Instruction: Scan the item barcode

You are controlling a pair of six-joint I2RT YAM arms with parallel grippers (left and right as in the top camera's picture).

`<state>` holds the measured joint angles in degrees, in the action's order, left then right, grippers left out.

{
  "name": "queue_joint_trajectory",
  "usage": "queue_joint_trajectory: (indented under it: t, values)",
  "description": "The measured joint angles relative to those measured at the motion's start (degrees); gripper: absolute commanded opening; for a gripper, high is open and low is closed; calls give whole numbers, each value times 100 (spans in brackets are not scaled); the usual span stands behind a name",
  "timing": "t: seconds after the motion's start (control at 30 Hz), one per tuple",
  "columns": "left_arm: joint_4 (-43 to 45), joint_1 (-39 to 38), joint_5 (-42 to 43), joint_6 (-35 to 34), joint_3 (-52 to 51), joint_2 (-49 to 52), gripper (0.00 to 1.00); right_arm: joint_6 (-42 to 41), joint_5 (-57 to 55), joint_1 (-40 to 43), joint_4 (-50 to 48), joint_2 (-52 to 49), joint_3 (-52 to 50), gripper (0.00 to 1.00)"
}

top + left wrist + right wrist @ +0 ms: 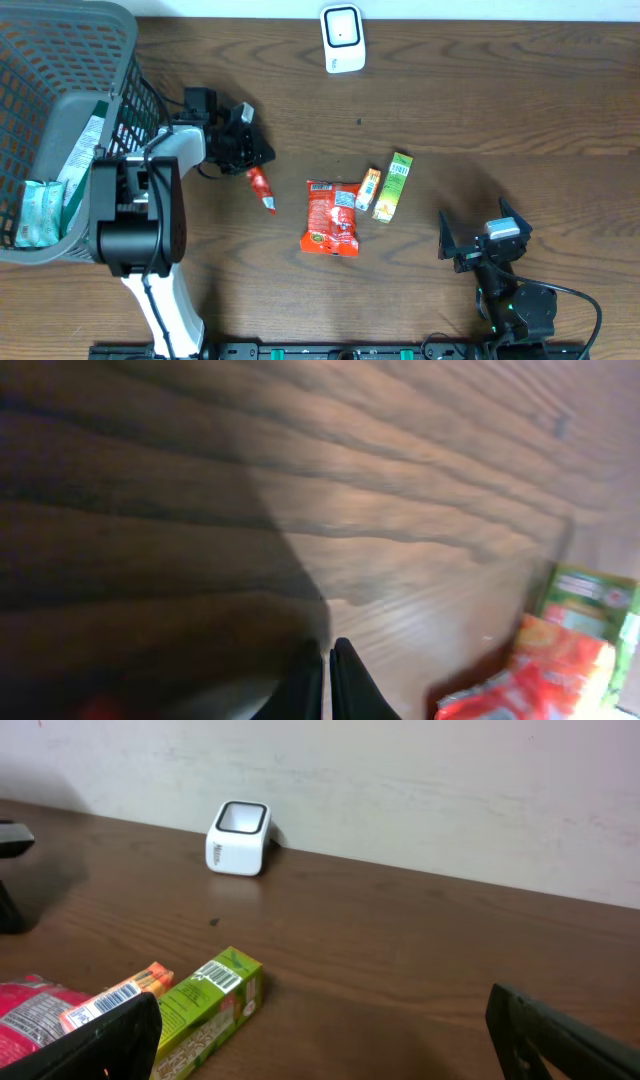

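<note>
- Beside the left gripper (250, 152), low over the table (450, 110), lies a small red sachet (260, 188), probably the item to be scanned. It sits at the fingertips or just apart from them; which, I cannot tell.
- That gripper is clenched, its fingers pressed together. Whether a thin edge of the sachet is pinched between them cannot be made out.
- On the far edge of the table stands the white scanner (342, 38), well apart from the sachet. By my reading the scan is not yet done: lifting, carrying and showing the barcode all remain.
- The right gripper (478, 238) hangs released, jaws wide and empty, near the front edge.
- The overhead view alone shows the whole layout: the basket (120, 60) at the left with goods inside, and a red packet (332, 218), orange box (368, 188) and green box (393, 186) mid-table.
- The left wrist view adds only the shut fingers (345, 680) close above the wood.
- The right wrist view shows the scanner's window and barcodes printed on the orange and green boxes.
</note>
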<state>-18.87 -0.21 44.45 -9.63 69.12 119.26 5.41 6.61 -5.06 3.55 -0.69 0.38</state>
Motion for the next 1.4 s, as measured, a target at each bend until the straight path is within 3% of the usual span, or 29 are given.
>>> queue_joint_trajectory:
  t: [0.43,0.63,0.77,0.83,0.93,1.17,1.4]
  values:
    - [118,2,407,299,0,37,9,0,2,0,0,0,0,99]
    - [-315,-17,-227,-129,-4,-1150,14,-2,2,0,0,0,0,99]
    - [-1106,-33,-1287,-651,13,-2057,33,0,2,0,0,0,0,99]
    - [-1554,-33,-1956,-946,20,-2249,50,-2,2,0,-2,0,0,99]
    - [-1856,-33,-2664,-1285,-24,-2214,55,-2,2,0,0,0,0,99]
    - [-1508,-94,-3268,-1467,-695,-1908,50,0,2,0,0,0,0,99]
    - [-1036,-363,-3353,-1508,-1005,-1703,48,-2,2,0,0,0,0,99]
